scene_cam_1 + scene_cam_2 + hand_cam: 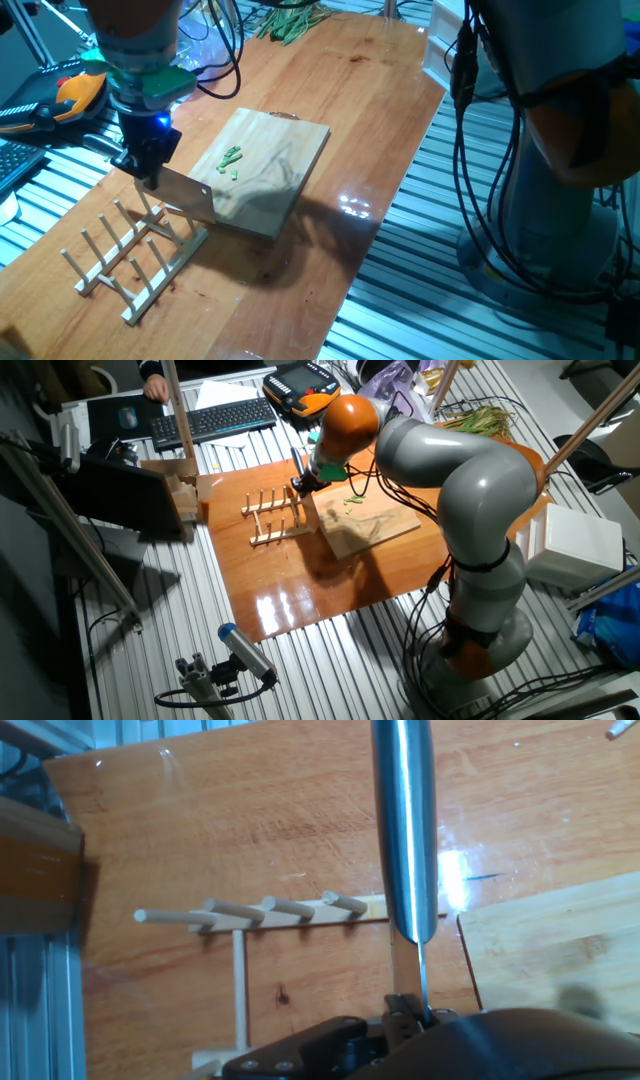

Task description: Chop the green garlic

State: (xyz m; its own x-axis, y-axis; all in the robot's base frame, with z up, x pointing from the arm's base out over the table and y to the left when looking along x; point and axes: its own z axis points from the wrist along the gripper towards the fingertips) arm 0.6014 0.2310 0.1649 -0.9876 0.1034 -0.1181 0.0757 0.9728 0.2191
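Observation:
Several tiny bright-green bits of green garlic (pixel 231 160) lie on the wooden cutting board (pixel 285 150), near its left side; they also show in the other fixed view (pixel 352 502). My gripper (pixel 148 170) is left of the board, above a wooden peg rack (pixel 135 255). It is shut on the blade of a knife, next to the handle, and the knife's steel blade (pixel 186 196) hangs over the rack's far end, beside the board's corner. In the hand view the handle runs up past the rack's pegs (pixel 270 907). The board's corner (pixel 560 950) is to the right.
A bunch of long leafy greens (pixel 290 22) lies at the table's far end. A cardboard box (pixel 185 495) stands left of the rack. A keyboard (pixel 215 420) and an orange pendant (pixel 75 95) lie beyond the table's edge. A white box (pixel 575 540) sits at the right.

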